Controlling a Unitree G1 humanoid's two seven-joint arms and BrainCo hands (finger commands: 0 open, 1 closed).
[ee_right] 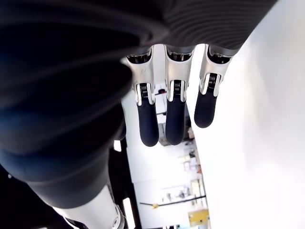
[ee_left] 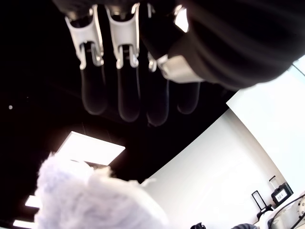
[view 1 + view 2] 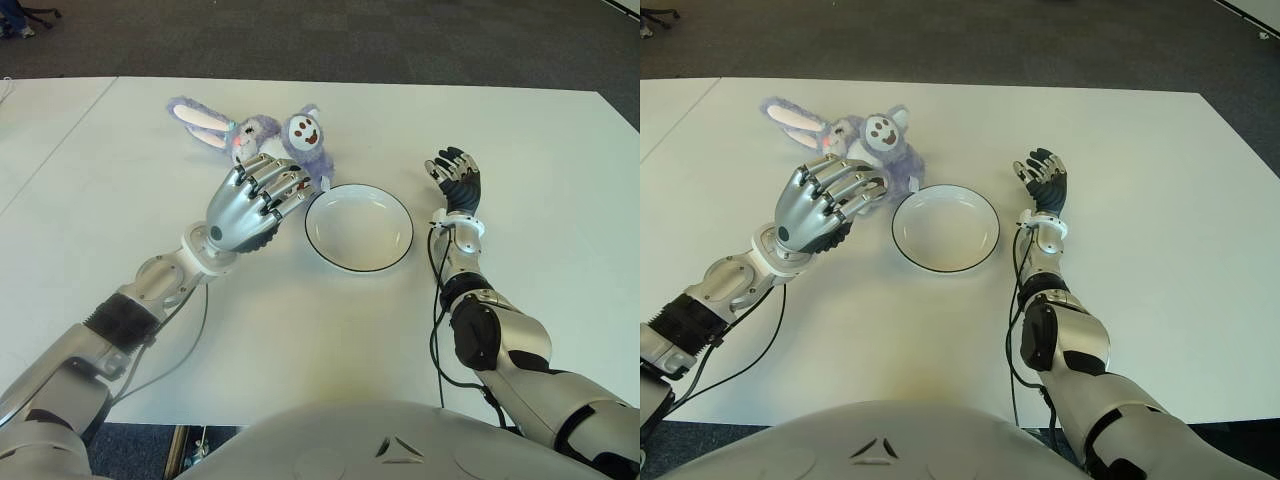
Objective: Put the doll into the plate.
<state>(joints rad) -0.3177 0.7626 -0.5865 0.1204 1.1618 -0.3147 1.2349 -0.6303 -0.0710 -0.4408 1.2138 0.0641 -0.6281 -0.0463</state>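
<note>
Left eye view shows one doll [image 3: 262,135], a plush rabbit in pale purple fur, lying on the white table [image 3: 520,140] just beyond and to the left of the plate [image 3: 359,227]. It has a round white foot sole with dark marks, and one long ear with a pink lining stretched out toward the robot's left; a small pink patch shows on the cheek of its face. The plate is a single shallow white dish with a thin dark rim, and nothing lies in it. The doll's lower edge sits just beside the plate's far left rim, though whether the two touch cannot be told. The left hand [image 3: 252,200] reaches over the near side of the doll, its silver fingers [image 3: 283,184] extended and loosely spread above the fur; in the left wrist view the fingers [image 2: 127,90] hang straight with the purple plush [image 2: 90,198] below them and a gap between, so they grip nothing. The right hand [image 3: 455,180] shows to the right of the plate, well apart from the doll, palm turned up, its dark fingers relaxed and slightly curled, holding nothing; the right wrist view shows its fingers [image 1: 175,112] straight and side by side.
</note>
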